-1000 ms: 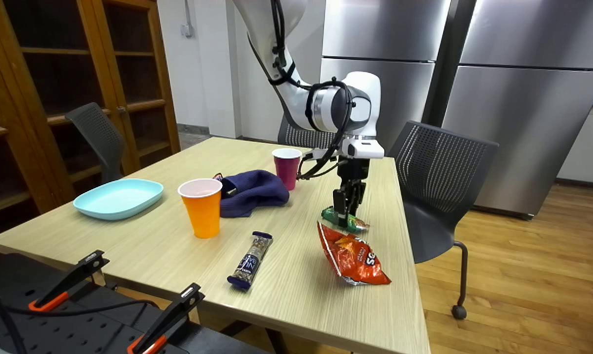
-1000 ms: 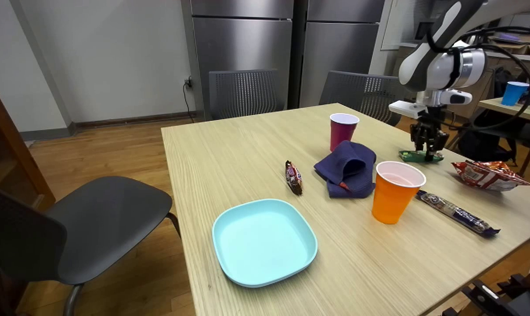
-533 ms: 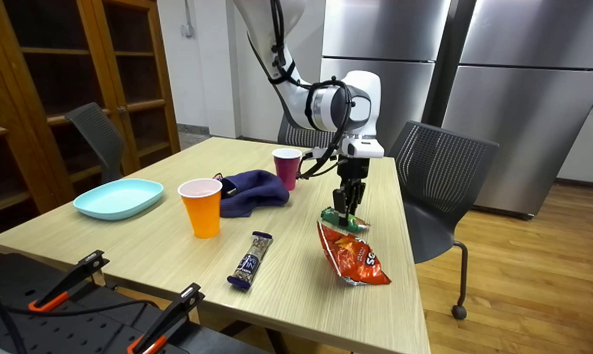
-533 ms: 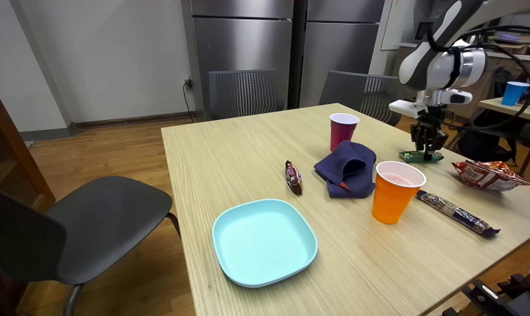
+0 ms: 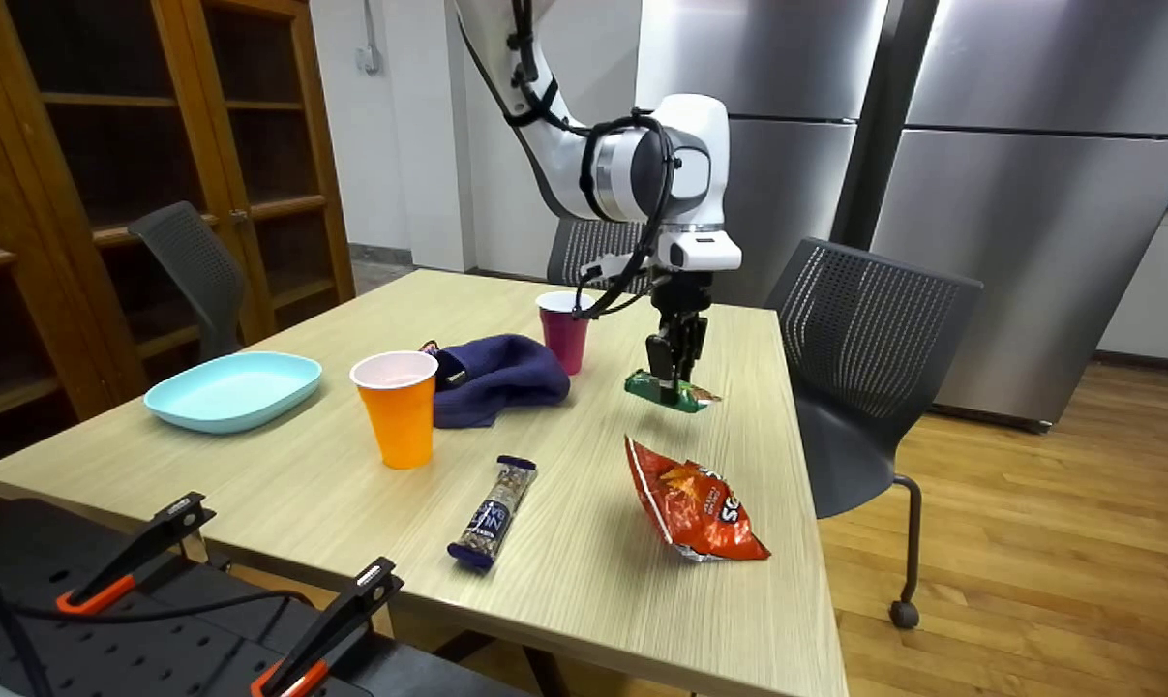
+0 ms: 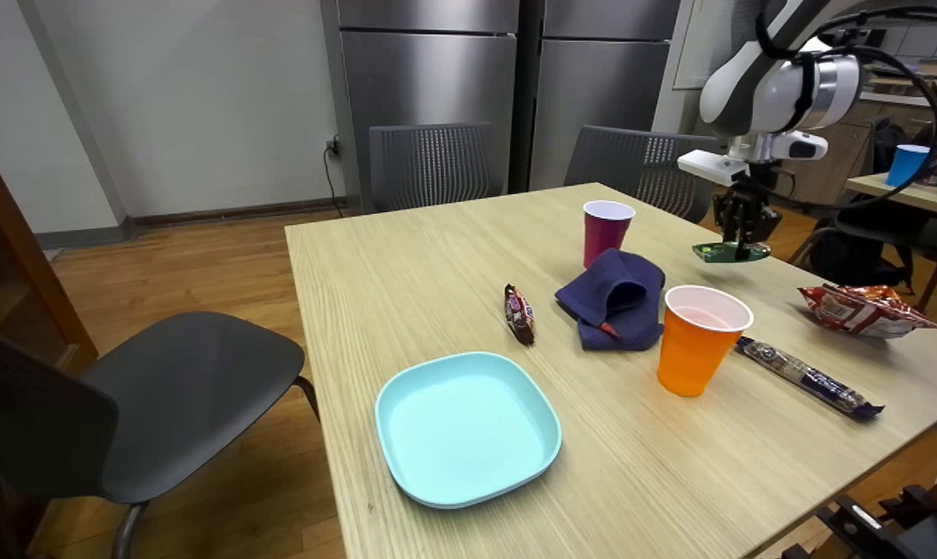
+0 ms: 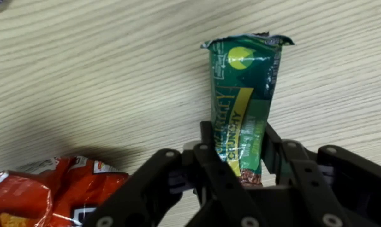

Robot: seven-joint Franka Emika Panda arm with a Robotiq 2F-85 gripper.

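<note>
On the pale wood-grain table point(image 6: 406, 272) we see a turquoise plate point(image 6: 468, 431), orange cup point(image 6: 699, 345), burgundy cup point(image 6: 605, 235), navy cloth point(image 6: 625, 303), nut bar point(image 5: 494, 513), small snack packet point(image 6: 519, 314) and red chip bag point(image 5: 697, 503).

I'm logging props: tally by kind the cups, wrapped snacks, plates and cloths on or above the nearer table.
Wrapped snacks: 4 (green foil bar in gripper, long navy-ended bar, red foil bag, small dark packet)
Cups: 2 (orange plastic cup, maroon plastic cup)
Plates: 1 (aqua square plate)
Cloths: 1 (folded navy cloth)
Total: 8
</note>
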